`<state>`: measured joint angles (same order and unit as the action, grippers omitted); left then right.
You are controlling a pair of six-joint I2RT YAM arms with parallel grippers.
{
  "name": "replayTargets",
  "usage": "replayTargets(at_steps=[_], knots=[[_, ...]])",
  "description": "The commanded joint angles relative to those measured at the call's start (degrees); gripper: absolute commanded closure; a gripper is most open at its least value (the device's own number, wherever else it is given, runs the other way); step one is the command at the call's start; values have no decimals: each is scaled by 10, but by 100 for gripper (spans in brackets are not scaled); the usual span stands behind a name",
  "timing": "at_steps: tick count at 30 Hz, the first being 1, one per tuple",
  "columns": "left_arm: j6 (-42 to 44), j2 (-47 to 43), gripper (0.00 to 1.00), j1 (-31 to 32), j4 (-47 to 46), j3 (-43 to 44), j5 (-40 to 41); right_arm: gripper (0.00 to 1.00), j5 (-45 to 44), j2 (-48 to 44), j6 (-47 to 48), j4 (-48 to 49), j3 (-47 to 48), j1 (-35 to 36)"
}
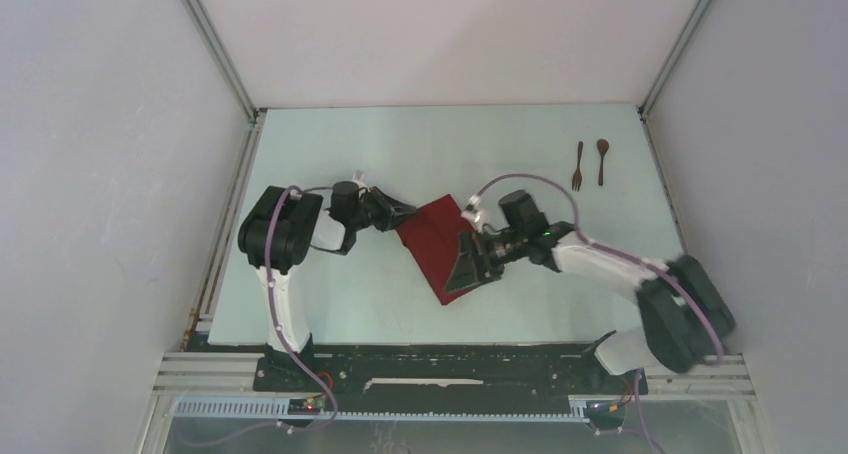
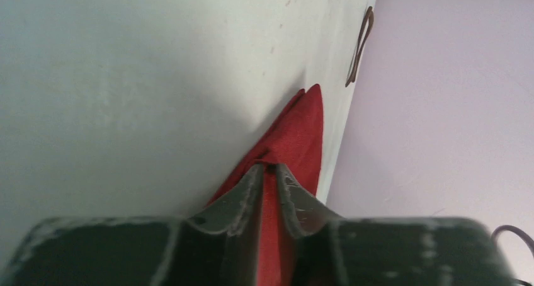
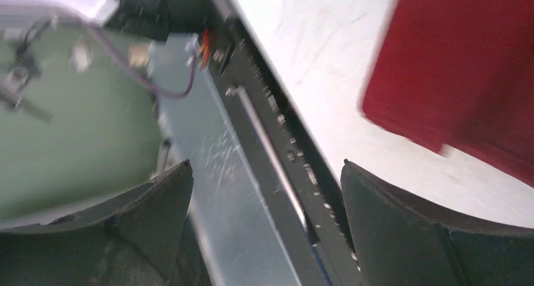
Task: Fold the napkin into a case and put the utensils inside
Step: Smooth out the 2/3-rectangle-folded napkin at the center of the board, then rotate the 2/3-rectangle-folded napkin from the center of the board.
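Note:
The dark red napkin (image 1: 432, 242) lies folded into a slanted oblong in the middle of the table. My left gripper (image 1: 408, 214) is at its upper left corner. In the left wrist view its fingers (image 2: 252, 188) stand almost together, with a strip of the red napkin (image 2: 296, 138) pinched between them. My right gripper (image 1: 462, 266) hovers open over the cloth's lower right end. In its wrist view the right gripper (image 3: 266, 166) is wide and holds nothing, and the napkin (image 3: 466, 65) is at the upper right. The wooden fork (image 1: 577, 166) and spoon (image 1: 602, 161) lie side by side at the far right.
White enclosure walls (image 1: 120, 174) close in the table on the left, right and back. The black rail (image 1: 450, 364) with the arm bases runs along the near edge, and the same rail (image 3: 283, 154) shows in the right wrist view. Both brown utensils show far off in the left wrist view.

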<state>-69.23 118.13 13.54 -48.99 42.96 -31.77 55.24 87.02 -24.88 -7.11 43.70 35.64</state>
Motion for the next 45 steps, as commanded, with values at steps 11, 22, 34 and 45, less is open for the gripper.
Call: replayTargets(at_steps=[11, 22, 34, 45], knots=[[300, -278, 24, 70, 621, 205, 114, 27, -241, 21, -6, -142, 43, -226], [369, -372, 25, 255, 733, 173, 213, 54, -187, 70, 6, -78, -1, -221], [368, -355, 27, 364, 740, 178, 271, 94, -203, 14, -132, 17, -73, -123], [309, -208, 29, 497, 915, 341, 435, 29, -313, -230, -165, -149, -137, -250]])
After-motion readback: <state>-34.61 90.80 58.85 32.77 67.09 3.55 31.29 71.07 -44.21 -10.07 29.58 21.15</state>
